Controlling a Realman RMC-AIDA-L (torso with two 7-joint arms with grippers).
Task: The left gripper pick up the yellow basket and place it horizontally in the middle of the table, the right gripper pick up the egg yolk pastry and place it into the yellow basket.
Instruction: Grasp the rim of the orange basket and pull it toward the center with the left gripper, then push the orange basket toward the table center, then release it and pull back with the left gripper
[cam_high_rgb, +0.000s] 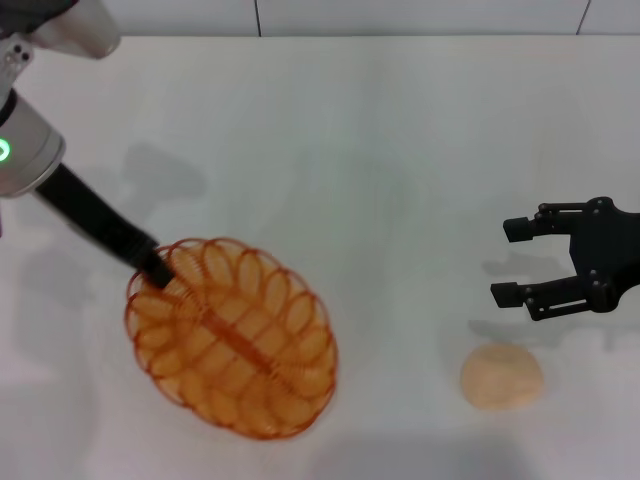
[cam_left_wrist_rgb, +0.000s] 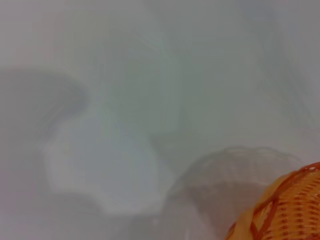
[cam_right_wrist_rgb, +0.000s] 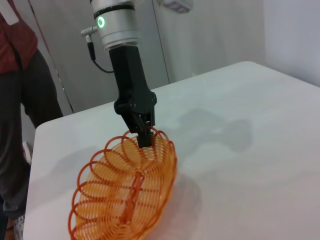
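— Worktop (cam_high_rgb: 380, 150)? 
— White, matte, plain, running out to every edge of the head view; far edge meeting a pale wall.
— On or above it?
— Yellow basket (cam_high_rgb: 232, 337), oval, orange wire, held up by the left gripper toward the near left corner, long axis slanted from far-left to near-right. Egg yolk pastry (cam_high_rgb: 501, 377), small pale dome, toward the near right corner, well apart from the basket.
— Between the two?
— Only bare white surface and soft grey shadows.
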